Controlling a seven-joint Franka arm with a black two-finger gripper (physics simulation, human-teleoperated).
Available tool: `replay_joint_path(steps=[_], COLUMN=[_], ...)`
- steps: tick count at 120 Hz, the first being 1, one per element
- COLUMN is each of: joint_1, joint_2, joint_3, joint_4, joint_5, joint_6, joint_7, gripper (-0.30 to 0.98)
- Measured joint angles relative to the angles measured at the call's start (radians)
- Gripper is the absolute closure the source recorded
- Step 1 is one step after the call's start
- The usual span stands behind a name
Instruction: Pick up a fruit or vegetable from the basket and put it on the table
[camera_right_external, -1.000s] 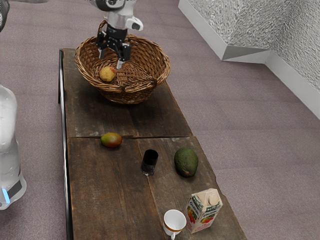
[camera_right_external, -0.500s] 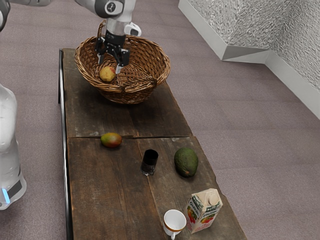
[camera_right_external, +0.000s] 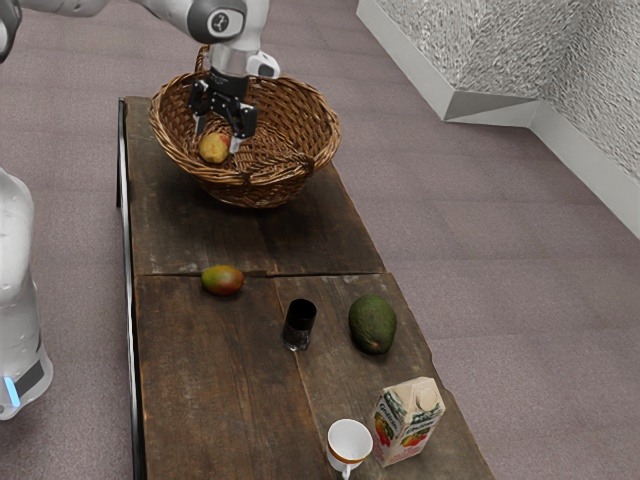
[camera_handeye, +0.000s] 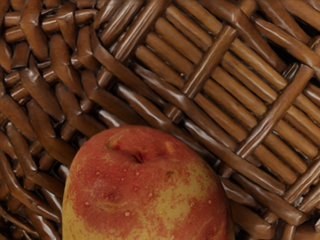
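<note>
Well, my gripper (camera_right_external: 217, 138) is inside the basket (camera_right_external: 315, 122), fingers apart, with the red-and-yellow fruit (camera_right_external: 213, 149) low between their tips. If I close too high, its rounded top could slip out beneath me. If I descend off-centre, one fingertip could press onto the fruit and roll it, or snag the wicker wall beside me.

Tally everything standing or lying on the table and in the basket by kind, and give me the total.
Fruit: 3 (red-and-yellow fruit, mango, avocado)
Drinking vessels: 2 (white cup, dark glass)
Carton: 1
Wicker basket: 1
Total: 7
</note>
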Motion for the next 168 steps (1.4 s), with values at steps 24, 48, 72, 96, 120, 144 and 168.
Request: replay_joint_path(steps=[24, 48, 72, 96, 120, 144, 168], joint_1=[-0.001, -0.003, -0.002, -0.004, -0.008, -0.144, -0.317], joint_2=[0.011, 0.028, 0.034, 0.035, -0.001, 0.01, 0.034], joint_3=[0.008, 0.009, 0.012, 0.027, -0.004, -0.007, -0.008], joint_4=[-0.002, -0.012, -0.012, -0.01, 0.037, 0.219, 0.353], joint_5=[0.001, 0.001, 0.003, 0.008, 0.009, 0.009, 0.006], joint_6=[0.004, 0.02, 0.038, 0.048, 0.05, 0.035, -0.01], joint_7=[0.0, -0.001, -0.002, -0.003, -0.004, -0.003, 0.008], gripper=[0.0, 0.06, 0.33, 0.34, 0.35, 0.35, 0.35])
